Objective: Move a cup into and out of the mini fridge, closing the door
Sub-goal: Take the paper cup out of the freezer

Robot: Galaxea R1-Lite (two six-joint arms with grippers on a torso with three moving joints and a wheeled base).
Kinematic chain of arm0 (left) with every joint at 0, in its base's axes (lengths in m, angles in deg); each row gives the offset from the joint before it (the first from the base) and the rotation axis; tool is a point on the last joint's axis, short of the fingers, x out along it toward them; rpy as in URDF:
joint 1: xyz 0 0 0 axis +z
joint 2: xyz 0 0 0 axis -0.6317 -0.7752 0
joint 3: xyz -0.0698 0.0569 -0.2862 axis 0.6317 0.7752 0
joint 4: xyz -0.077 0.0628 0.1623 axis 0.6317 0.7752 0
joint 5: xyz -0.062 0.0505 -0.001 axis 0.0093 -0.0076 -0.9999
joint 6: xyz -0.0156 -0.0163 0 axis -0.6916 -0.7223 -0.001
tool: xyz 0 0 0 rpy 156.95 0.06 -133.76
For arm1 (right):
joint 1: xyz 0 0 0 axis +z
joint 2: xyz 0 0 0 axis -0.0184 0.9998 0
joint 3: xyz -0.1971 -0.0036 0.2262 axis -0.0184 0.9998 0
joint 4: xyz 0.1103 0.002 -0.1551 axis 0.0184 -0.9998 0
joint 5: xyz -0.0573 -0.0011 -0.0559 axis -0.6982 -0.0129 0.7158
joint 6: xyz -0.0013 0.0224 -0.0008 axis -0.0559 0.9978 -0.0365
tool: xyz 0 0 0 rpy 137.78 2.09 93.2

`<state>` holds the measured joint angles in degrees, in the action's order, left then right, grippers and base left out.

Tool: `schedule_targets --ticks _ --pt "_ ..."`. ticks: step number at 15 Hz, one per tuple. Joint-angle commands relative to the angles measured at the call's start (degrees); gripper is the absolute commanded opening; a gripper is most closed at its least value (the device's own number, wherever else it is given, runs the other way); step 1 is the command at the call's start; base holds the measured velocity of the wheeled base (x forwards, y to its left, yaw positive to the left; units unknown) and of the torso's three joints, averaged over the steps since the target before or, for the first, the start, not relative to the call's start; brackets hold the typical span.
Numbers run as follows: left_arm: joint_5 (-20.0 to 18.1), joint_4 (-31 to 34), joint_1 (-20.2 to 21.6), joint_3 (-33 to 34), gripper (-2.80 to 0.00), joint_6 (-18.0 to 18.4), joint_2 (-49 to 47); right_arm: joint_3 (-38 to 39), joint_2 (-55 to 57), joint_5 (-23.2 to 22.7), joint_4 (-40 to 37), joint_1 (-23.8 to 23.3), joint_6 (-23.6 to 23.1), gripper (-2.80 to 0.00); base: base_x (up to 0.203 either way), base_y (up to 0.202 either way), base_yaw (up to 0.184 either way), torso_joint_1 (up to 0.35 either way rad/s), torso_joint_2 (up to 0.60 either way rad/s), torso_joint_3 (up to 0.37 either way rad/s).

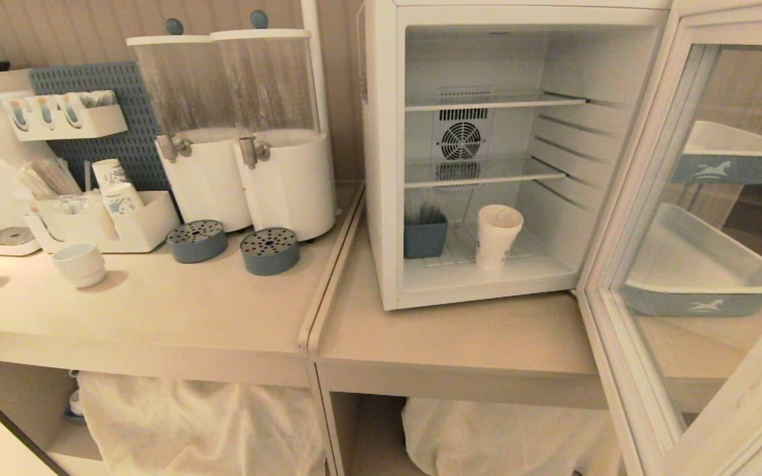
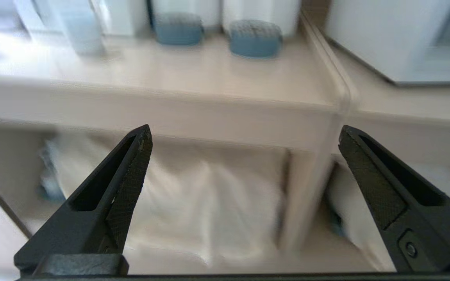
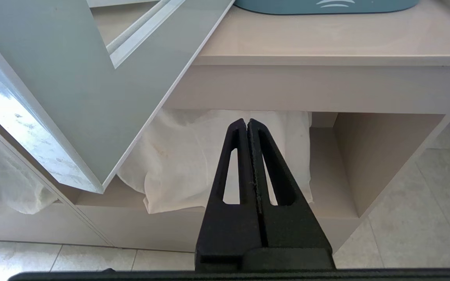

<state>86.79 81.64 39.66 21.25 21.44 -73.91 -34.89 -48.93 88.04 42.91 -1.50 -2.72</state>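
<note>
On fridge (image 1: 381, 165) floor, beside blue box (image 1: 424, 238): cup (image 1: 497, 235) upright, door (image 1: 626, 218) wide open. Left gripper (image 2: 244, 134) spread, empty, below counter; right gripper (image 3: 247, 121) pressed together. Probably next: shut door, pushing frame, not glass.

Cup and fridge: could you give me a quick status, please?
Left gripper open, empty; right gripper shut, empty. Cup upright inside fridge. Door wide open.
</note>
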Motion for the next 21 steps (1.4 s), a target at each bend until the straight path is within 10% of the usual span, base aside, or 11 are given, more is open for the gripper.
schedule_targets --ticks 1,4,15,19,21 --pt "-0.02 -7.12 0.05 5.34 0.00 1.96 1.27 0.00 0.00 0.02 0.02 0.00 -0.02 -2.80 0.000 0.000 0.000 0.000 0.00 0.000" --pt "-1.25 2.79 0.04 3.78 0.00 4.78 1.37 -0.09 0.00 -0.07 -0.07 0.00 0.07 -2.80 0.000 0.000 0.000 0.000 0.00 0.000" --pt "-1.63 -1.52 0.04 5.11 0.00 1.86 1.38 0.18 -0.09 0.11 0.19 -0.09 1.30 -2.80 0.000 0.000 0.000 0.000 0.00 0.000" --pt "-1.63 -1.52 0.04 5.11 0.00 1.77 1.38 -10.68 0.00 0.29 2.75 -0.07 2.43 -2.80 0.000 0.000 0.000 0.000 0.00 0.000" --pt "-1.63 -1.52 0.04 5.11 0.00 1.60 1.38 -13.13 -0.01 6.48 1.75 -0.07 3.00 -2.80 0.000 0.000 0.000 0.000 0.00 0.000"
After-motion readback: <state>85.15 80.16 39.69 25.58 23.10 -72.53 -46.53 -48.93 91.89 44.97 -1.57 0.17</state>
